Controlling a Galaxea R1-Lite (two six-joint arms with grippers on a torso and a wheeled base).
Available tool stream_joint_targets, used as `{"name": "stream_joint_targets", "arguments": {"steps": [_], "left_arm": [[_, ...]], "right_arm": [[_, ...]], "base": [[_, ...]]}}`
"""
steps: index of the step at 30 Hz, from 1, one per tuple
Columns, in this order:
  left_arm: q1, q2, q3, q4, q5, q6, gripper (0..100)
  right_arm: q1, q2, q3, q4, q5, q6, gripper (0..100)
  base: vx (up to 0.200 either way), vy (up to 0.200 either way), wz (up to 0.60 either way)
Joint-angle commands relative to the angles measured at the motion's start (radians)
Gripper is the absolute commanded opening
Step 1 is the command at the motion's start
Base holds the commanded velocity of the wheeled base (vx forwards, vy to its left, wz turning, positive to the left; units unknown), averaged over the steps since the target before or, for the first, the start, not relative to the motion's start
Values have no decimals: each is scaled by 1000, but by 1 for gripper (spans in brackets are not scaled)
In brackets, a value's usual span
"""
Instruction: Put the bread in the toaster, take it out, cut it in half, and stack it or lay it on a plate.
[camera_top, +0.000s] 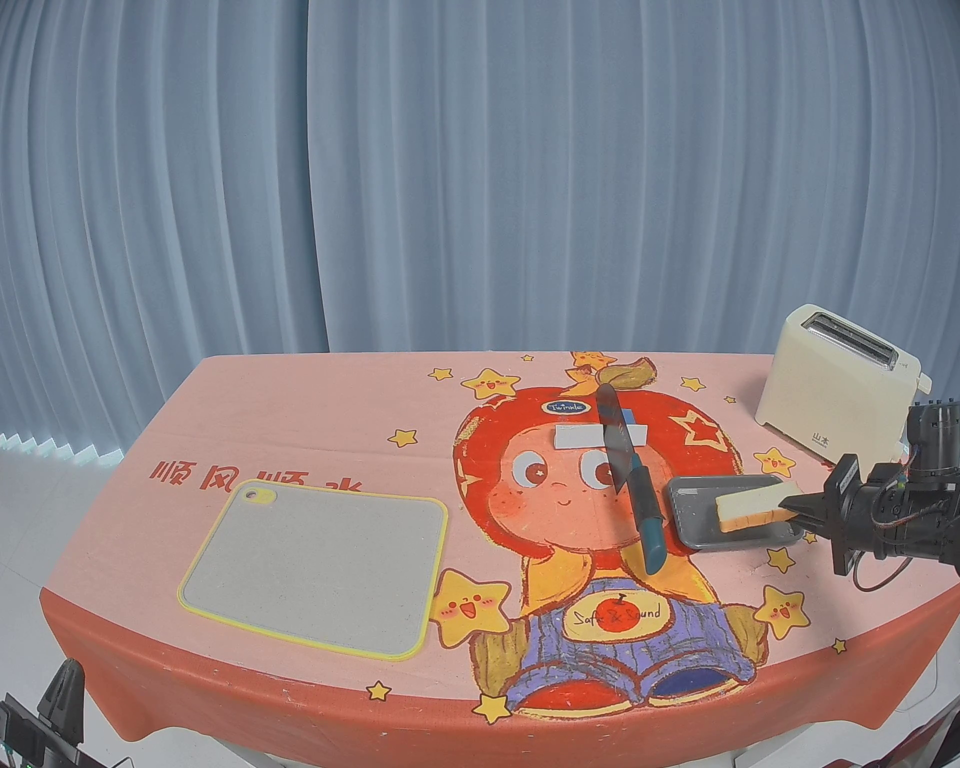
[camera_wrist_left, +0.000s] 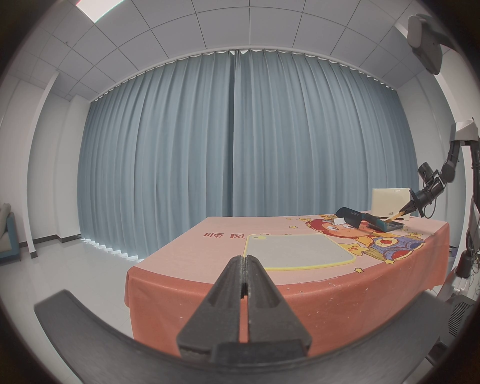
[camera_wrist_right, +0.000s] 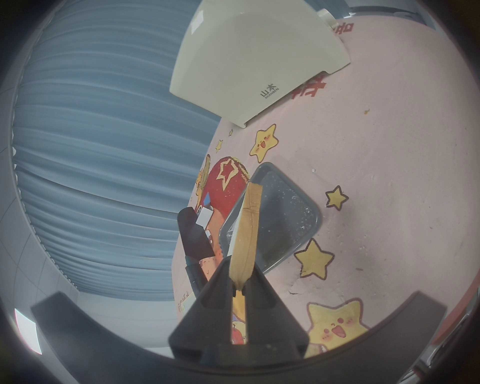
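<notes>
A slice of bread (camera_top: 752, 506) (camera_wrist_right: 246, 230) is pinched by one edge in my right gripper (camera_top: 803, 512) (camera_wrist_right: 239, 284), which is shut on it just above the grey plate (camera_top: 700, 515) (camera_wrist_right: 287, 220). The cream toaster (camera_top: 838, 385) (camera_wrist_right: 255, 52) stands behind the plate at the table's right, its slot (camera_top: 850, 338) on top. A knife (camera_top: 632, 478) with a dark blade and blue handle lies left of the plate. The grey cutting board (camera_top: 315, 565) (camera_wrist_left: 297, 250) with a yellow rim lies at the front left. My left gripper (camera_wrist_left: 244, 277) is shut, empty, low off the table's front left corner.
The table carries an orange cartoon cloth (camera_top: 300, 420). A small white card (camera_top: 583, 435) lies by the knife blade. Blue curtains (camera_top: 480, 170) hang behind. Open cloth lies between the board and the knife.
</notes>
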Motion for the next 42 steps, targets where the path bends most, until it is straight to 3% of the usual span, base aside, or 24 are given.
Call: {"name": "stream_joint_targets", "arguments": {"steps": [1, 11, 19, 21, 28, 29, 35, 38, 42], "left_arm": [[0, -16, 18, 0, 0, 0, 0], [0, -16, 18, 0, 0, 0, 0], [0, -16, 18, 0, 0, 0, 0], [0, -16, 18, 0, 0, 0, 0], [0, -16, 18, 0, 0, 0, 0], [0, -16, 18, 0, 0, 0, 0], [0, -16, 18, 0, 0, 0, 0], [0, -16, 18, 0, 0, 0, 0], [0, -16, 18, 0, 0, 0, 0]], "right_arm": [[8, -43, -2, 1, -3, -5, 0], [26, -134, -9, 4, -6, -15, 0], [26, -172, -7, 4, -6, -97, 0], [26, -195, -6, 12, -6, -160, 0], [26, -227, -4, 4, -6, -299, 0], [26, -241, -4, 4, -6, -350, 0], [22, -261, -6, 1, -9, -493, 0], [12, -270, -4, -1, -12, -604, 0], [0, -293, -2, -1, -12, -718, 0]], "base": [[0, 0, 0], [0, 0, 0], [0, 0, 0], [0, 0, 0], [0, 0, 0], [0, 0, 0], [0, 0, 0], [0, 0, 0], [0, 0, 0]]}}
